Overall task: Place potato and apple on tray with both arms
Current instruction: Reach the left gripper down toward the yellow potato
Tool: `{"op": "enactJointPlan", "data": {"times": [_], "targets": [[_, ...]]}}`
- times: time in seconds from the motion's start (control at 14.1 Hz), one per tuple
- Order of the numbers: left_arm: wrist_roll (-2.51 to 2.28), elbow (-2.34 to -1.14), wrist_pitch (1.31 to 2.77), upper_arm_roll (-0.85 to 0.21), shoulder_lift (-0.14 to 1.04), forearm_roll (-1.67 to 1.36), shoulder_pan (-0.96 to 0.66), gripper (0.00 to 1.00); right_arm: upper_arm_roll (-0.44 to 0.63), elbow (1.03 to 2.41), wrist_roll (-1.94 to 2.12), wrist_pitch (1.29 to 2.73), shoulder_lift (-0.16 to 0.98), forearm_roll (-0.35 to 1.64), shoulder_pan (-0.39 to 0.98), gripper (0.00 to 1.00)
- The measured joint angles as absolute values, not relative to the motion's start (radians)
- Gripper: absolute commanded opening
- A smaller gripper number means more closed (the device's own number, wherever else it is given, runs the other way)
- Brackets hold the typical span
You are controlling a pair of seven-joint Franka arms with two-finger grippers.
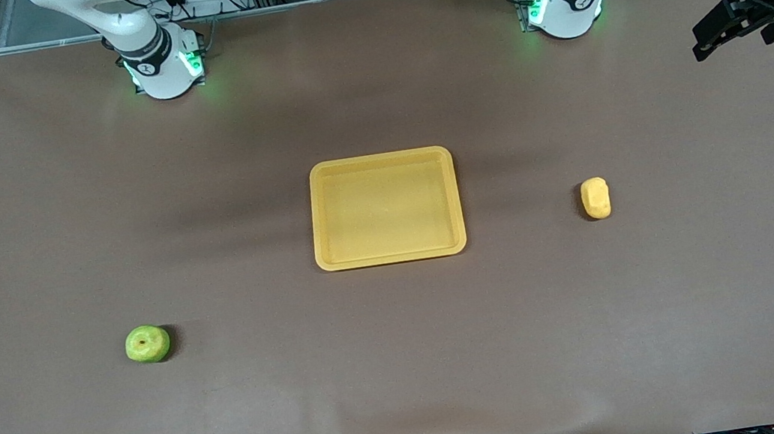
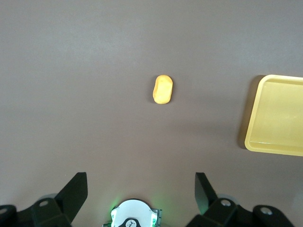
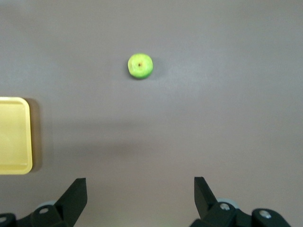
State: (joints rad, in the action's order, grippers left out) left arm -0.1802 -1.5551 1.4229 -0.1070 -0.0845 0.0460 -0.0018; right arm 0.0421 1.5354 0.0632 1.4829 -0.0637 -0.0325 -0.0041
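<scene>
Apparently one apple (image 1: 147,344), one potato (image 1: 596,198), one bare tray (image 1: 392,254).

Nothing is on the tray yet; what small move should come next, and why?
Probably lower the open left gripper toward the potato, which lies bare on the table beside the empty tray. The open right gripper could likewise descend on the apple.

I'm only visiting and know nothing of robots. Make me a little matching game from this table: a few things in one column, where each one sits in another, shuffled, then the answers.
Things:
1. apple
2. potato
3. tray
4. left gripper

Places or states:
A. mid-table, nothing in it
B. toward the right arm's end, nearest the front camera
C. open, high over the table, holding nothing
D. toward the left arm's end of the table

Pairs: 1-B, 2-D, 3-A, 4-C
</scene>
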Motion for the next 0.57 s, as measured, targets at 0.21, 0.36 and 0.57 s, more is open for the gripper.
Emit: {"op": "enactJointPlan", "data": {"times": [0.21,0.36,0.57], "targets": [[-0.180,-1.556,1.423,-0.107,-0.082,0.046,-0.002,1.00,0.042,1.535,0.064,1.460,-0.064,-0.033,-0.004,1.00],[-0.180,-1.556,1.423,-0.108,-0.079,0.046,-0.002,1.00,0.042,1.535,0.064,1.460,-0.064,-0.034,-0.004,1.00],[-0.180,-1.556,1.423,-0.108,-0.070,0.046,-0.003,1.00,0.042,1.535,0.064,1.460,-0.063,-0.038,-0.004,1.00]]}}
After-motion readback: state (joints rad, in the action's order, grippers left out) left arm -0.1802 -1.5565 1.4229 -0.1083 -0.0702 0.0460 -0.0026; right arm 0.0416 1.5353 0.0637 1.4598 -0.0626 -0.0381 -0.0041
